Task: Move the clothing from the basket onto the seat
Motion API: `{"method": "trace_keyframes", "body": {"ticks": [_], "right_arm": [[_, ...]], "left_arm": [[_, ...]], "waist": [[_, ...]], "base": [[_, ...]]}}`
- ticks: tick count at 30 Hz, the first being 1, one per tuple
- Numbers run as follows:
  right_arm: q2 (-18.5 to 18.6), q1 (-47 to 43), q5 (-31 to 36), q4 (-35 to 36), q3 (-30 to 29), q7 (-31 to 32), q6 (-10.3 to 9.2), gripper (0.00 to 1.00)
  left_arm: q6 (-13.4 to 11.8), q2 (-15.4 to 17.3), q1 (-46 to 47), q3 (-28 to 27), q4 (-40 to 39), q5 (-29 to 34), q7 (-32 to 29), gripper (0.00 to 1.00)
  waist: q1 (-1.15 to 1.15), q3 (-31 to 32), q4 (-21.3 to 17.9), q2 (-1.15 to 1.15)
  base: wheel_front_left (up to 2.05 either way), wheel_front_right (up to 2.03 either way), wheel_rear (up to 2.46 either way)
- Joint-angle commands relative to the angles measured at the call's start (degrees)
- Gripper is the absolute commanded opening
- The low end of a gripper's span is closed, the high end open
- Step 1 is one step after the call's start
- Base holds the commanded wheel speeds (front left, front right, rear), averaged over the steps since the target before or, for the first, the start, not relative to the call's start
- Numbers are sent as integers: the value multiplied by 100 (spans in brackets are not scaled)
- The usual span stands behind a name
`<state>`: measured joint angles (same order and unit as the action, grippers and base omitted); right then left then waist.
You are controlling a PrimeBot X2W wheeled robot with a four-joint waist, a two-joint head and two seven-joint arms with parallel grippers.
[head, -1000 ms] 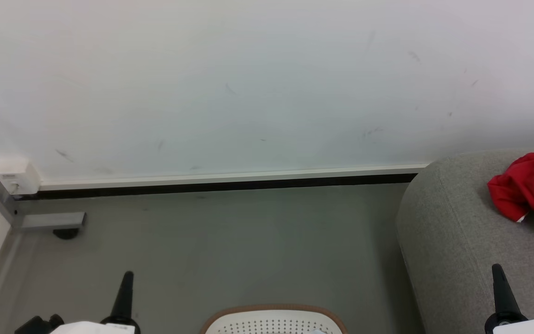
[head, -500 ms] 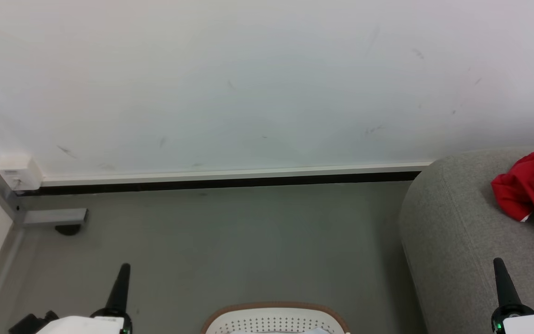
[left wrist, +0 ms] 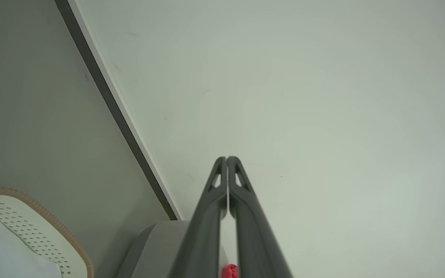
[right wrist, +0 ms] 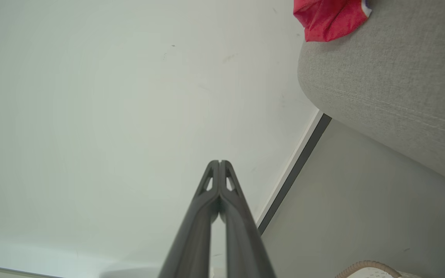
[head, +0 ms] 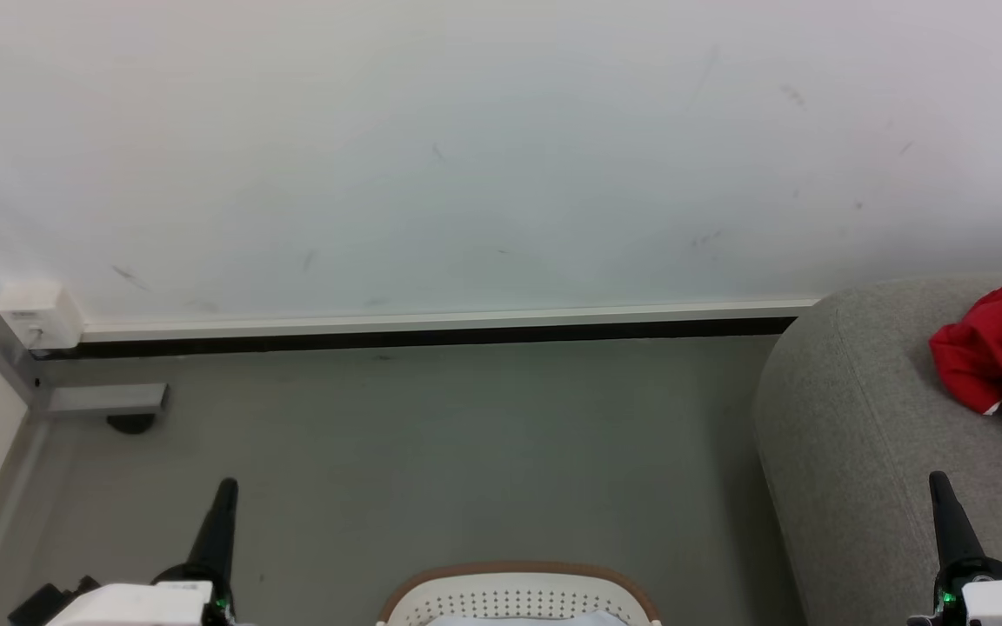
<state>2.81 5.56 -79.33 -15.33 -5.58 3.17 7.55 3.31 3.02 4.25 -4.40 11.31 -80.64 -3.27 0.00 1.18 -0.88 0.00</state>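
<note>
My head camera has turned a little; the things haven't moved. The bright red crumpled fabric garment (head: 997, 365) lies on the light grey woven sofa (head: 849, 461). My left claw (left wrist: 227, 158) and right claw (right wrist: 219, 162) are pressed together and empty, either side of the cream-white perforated plastic basket (head: 518, 598). I judge I'm heading back for more.

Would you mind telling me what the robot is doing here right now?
The robot is moving laundry from the basket to the seat. One crumpled piece of red clothing lies on the seat, at the robot's right. The basket stands on the floor just in front of the robot, with a pale item inside; whether more red clothing is in it cannot be told. The left gripper and the right gripper are both shut and hold nothing, pointing toward the wall.
</note>
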Motion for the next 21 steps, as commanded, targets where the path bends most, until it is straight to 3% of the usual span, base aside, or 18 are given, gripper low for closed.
{"method": "trace_keyframes", "body": {"ticks": [1, 21], "right_arm": [[44, 82, -159, 42, -16, 35, -9, 0], [68, 169, -1052, 52, -42, 243, -11, 0]], "left_arm": [[26, 15, 80, -38, -33, -149, -42, 0], [77, -3, 180, -194, -70, -936, -267, 0]], "waist": [[0, -4, 4, 0], [0, -76, 62, 0]], "base": [[0, 0, 0], [0, 0, 0]]}}
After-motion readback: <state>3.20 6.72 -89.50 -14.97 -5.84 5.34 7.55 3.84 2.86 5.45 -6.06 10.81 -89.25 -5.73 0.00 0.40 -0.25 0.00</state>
